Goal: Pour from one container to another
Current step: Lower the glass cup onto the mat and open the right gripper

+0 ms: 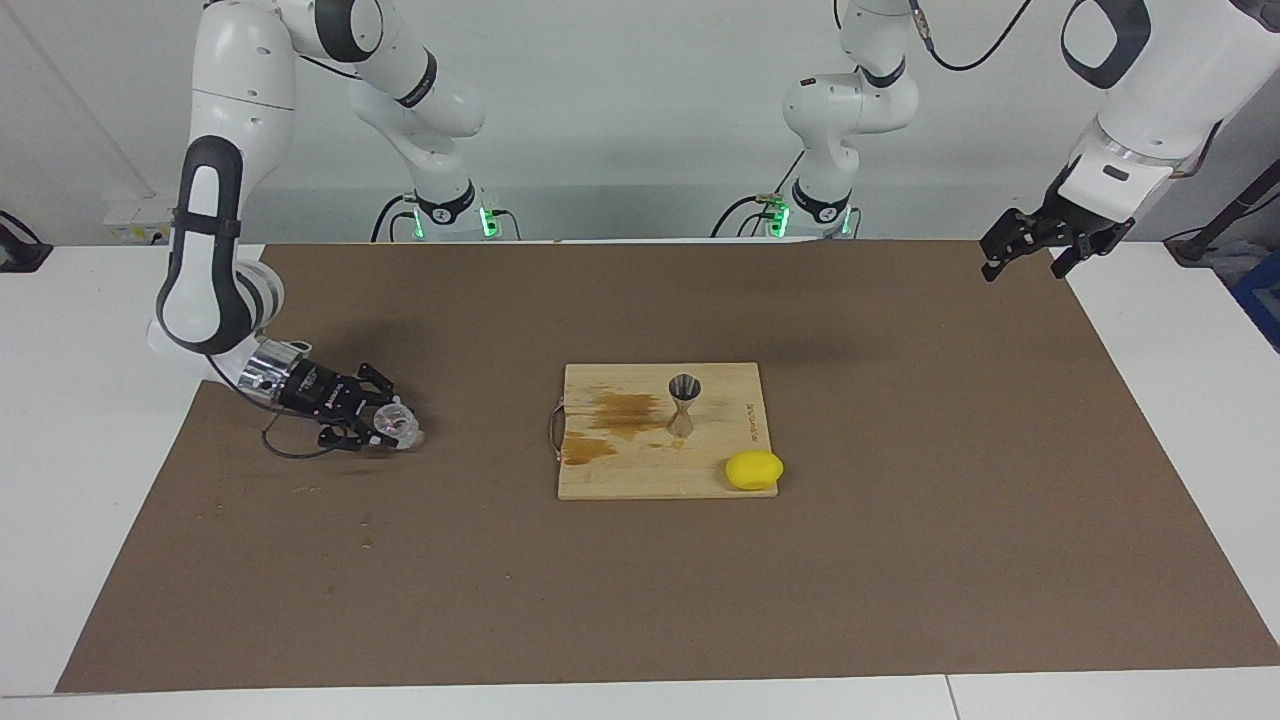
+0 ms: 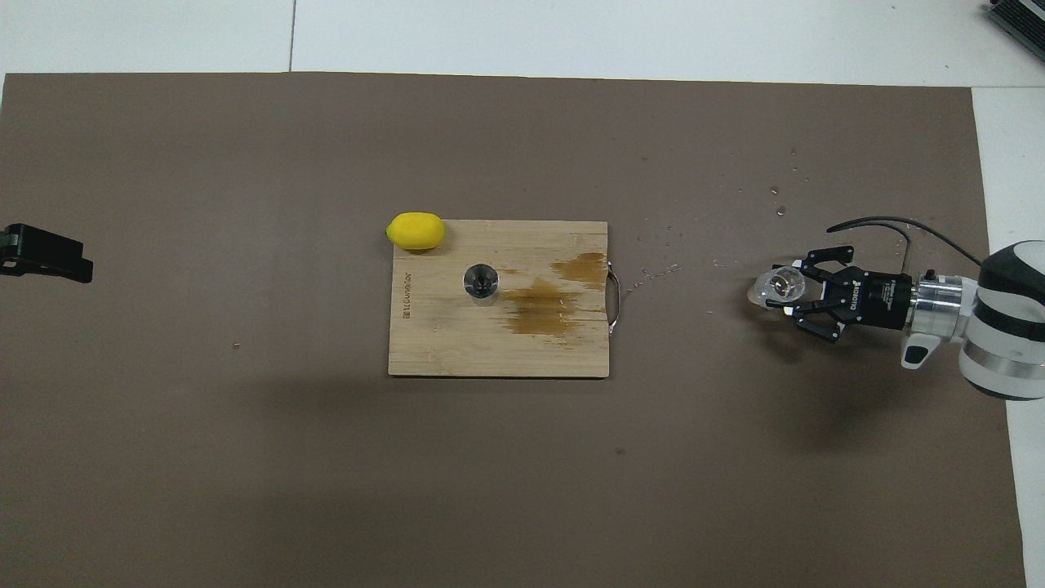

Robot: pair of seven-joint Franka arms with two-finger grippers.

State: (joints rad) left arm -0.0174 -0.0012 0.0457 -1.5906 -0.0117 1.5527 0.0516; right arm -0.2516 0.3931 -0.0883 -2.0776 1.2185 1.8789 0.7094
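1. Glass cup (image 2: 780, 287): one only, low over the brown mat (image 2: 245, 457) toward the right arm's end of the table, lying tilted between the fingers of the right gripper (image 2: 790, 296), which pinch it from both sides; whether it touches the mat I cannot tell, nor what is in it.
2. Seen from overhead, the cup is at three o'clock from the cutting board (image 2: 457, 351), well apart from it, with small droplets (image 2: 665, 245) scattered on the mat between the two.
3. One silvery jigger (image 1: 684, 403) stands upright near the middle of the single wooden board, its open cone facing up; its contents cannot be made out. Brown wet stains (image 2: 543, 306) lie on the board beside it, toward the right arm's end.
4. One yellow lemon (image 2: 416, 230) lies at the board's corner, at about eleven o'clock from the jigger overhead, touching the board's edge.
5. One metal handle (image 2: 614, 304) sits on the board's edge facing the cup.
6. Open mat surrounds the board on all sides.
7. Left gripper (image 1: 1030, 252) waits raised over the mat's edge at the left arm's end, fingers spread.
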